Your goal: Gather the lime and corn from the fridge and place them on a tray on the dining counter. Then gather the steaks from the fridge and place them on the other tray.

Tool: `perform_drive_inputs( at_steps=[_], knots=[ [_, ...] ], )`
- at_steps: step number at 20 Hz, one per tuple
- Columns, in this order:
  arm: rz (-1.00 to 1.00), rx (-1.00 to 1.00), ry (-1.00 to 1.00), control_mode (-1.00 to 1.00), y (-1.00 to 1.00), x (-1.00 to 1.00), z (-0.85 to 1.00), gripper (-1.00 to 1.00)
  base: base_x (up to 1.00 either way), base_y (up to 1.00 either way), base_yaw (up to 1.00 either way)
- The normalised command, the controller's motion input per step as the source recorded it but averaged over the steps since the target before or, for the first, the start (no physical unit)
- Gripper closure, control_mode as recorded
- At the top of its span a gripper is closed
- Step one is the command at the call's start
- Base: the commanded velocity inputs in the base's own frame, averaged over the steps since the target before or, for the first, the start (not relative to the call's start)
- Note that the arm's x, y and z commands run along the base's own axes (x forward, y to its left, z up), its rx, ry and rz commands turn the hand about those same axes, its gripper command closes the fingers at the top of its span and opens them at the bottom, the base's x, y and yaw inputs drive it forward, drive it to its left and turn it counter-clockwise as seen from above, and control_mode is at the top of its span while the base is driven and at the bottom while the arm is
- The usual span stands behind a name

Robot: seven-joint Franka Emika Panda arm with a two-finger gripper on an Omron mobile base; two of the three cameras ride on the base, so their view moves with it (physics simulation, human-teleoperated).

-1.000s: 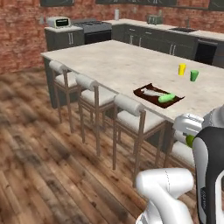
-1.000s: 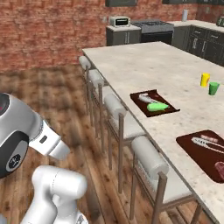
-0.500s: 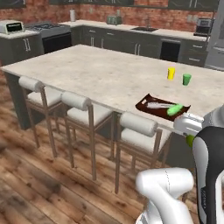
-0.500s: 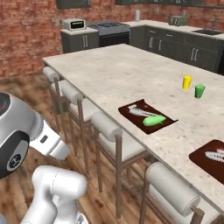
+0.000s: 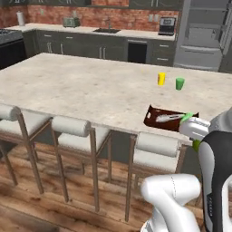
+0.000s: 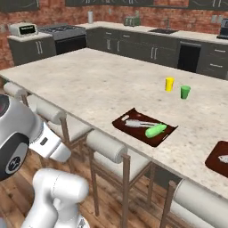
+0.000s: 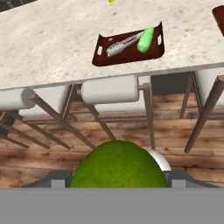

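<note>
While jaws grip smooth round lime | dark tray on speckled stone dining counter

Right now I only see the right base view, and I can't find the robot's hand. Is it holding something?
Observer: Yes. In the hand view a round green lime sits gripped in the end effector.
Operator: Cool! Where's the fridge? I don't see one.
Observer: In the left base view the grey fridge stands against the back wall, beyond the dining counter, at the picture's top right.
Operator: Is the hand looking at the tray with the long green thing?
Observer: Yes. In the hand view that tray lies straight ahead, beyond the lime, at the counter's near edge.
</note>
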Motion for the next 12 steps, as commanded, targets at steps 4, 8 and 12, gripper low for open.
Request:
perform_drive_inputs(
  at_steps=[4,8,12],
  knots=[
    [0.0,0.0,0.0,1.0,0.0,0.0,0.0,1.0,0.76,0.3,-0.46],
    [0.0,0.0,0.0,1.0,0.0,0.0,0.0,1.0,0.77,0.17,-0.44],
    [0.0,0.0,0.0,1.0,0.0,0.0,0.0,1.0,0.77,0.18,-0.43]
  ],
)
